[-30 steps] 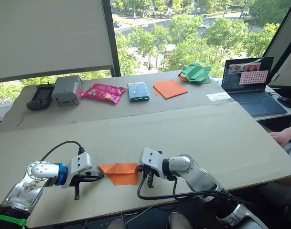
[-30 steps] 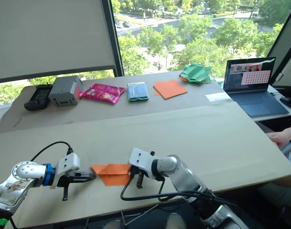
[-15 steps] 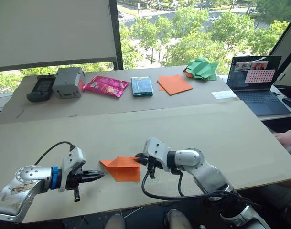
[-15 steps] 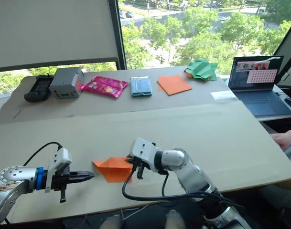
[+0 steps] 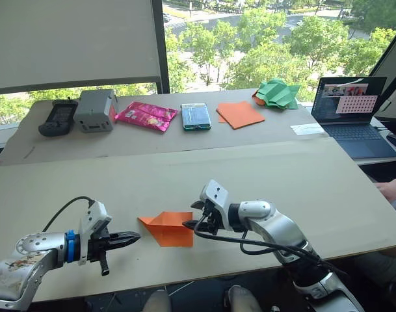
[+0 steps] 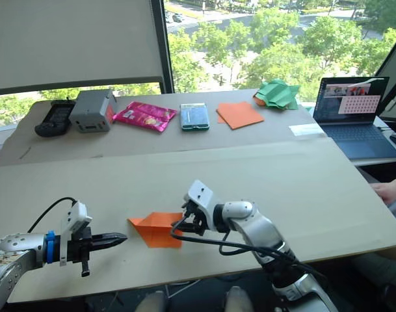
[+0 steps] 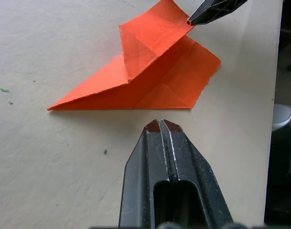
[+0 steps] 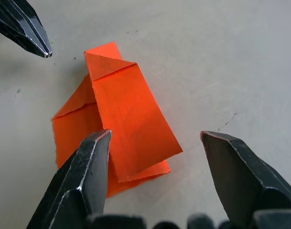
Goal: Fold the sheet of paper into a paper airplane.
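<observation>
While lying partly folded near the front edge of the table:
Paper: thin bright orange sheet of paper [image 5: 166, 227], already creased into a pointed wedge, resting on the pale beige tabletop [image 5: 302, 182], nose aiming left, one long flap lifting off the layers beneath.
Left gripper: black two-fingered left gripper [image 5: 123, 239] hovering just left of the nose, fingers pressed together, gripping nothing, tips apart from the paper.
Right gripper: black two-fingered right gripper [image 8: 157, 140] sitting at the right end of the wedge, fingers spread wide and straddling the raised flap, not clamping it.
Stage: judging by the layered flaps, sitting mid-way; wings not yet pressed flat.
Far side: smooth orange square sheets [image 5: 240, 114], crumpled green paper shape [image 5: 277, 93], pink foil packet [image 5: 144, 116], teal rectangular box [image 5: 196, 116], grey box [image 5: 94, 110], black handheld device [image 5: 56, 118] and open laptop [image 5: 350, 110], all well apart from the work.
Risk one: flap probably springing back up if released without being creased down, being thin and only lightly set.
Risk two: closing the right fingers off-centre likely skewing the fold line.
Risk three: pushing with nothing pinning the nose likely sliding the light wedge left along the smooth top, or toward the near edge.
</observation>
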Motion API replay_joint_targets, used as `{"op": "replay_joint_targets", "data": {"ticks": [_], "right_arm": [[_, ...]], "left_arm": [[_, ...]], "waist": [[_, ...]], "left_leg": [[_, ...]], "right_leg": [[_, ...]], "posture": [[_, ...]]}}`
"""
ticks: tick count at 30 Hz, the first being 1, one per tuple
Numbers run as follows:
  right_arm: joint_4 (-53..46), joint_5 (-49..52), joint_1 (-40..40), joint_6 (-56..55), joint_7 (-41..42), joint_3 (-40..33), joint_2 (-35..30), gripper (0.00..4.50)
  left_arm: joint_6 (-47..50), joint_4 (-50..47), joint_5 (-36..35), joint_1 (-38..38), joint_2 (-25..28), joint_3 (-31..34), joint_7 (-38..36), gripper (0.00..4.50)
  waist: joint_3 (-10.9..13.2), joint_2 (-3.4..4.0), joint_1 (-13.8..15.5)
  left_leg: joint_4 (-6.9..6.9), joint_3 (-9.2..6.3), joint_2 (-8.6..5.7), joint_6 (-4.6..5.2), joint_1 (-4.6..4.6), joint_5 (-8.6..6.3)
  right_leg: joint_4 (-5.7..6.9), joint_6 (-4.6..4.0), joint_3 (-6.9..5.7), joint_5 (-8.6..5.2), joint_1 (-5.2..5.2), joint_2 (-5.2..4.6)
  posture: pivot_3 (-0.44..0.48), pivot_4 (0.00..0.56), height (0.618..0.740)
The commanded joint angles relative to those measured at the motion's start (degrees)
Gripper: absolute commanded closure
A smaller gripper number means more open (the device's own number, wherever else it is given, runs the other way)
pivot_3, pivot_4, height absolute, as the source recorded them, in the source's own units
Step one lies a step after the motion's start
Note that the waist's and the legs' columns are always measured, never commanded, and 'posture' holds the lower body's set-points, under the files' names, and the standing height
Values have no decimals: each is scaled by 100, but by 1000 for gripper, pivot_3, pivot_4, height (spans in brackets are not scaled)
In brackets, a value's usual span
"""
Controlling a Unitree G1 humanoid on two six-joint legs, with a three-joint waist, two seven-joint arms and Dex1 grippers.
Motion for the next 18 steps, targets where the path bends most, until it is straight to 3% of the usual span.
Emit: {"op": "replay_joint_targets", "data": {"ticks": [1, 5, 8, 15, 18], "right_arm": [[1, 345, -154, 178, 109, -145, 73, 1191], [65, 425, -157, 157, 147, -53, 50, 1191], [60, 464, -140, 119, 131, -8, 52, 1983], [-31, 455, -67, 33, 77, 79, 38, 4467], [-150, 443, -38, -62, 39, 51, 30, 4491]], "left_arm": [[49, -254, -129, 61, -22, 205, 84, 4500], [50, -329, -159, 128, -41, 257, 160, 4500], [66, -372, -167, 160, -76, 300, 214, 4500], [194, -555, -260, 273, -131, 404, 317, 4500], [229, -505, -309, 249, -120, 476, 359, 4500]], "waist": [[0, 0, -2], [2, 5, 1], [2, 5, 2], [1, 3, 0], [0, 2, 0]], "left_leg": [[0, -1, 0, 0, 1, 0], [-4, -4, 0, -44, 3, -27], [0, -4, 0, -44, 3, -27], [4, -4, 0, -43, 2, -26], [4, -4, 0, -43, 2, -26]], "right_leg": [[11, 0, 1, 0, -1, 0], [22, -1, 0, -1, -6, 0], [19, 0, 0, -1, -8, 0], [20, 0, 0, -1, -4, 0], [30, 0, 1, -1, -4, 0]], "posture": [[0, 150, 706], [0, 150, 706], [0, 150, 706], [0, 150, 706], [0, 150, 706]]}}
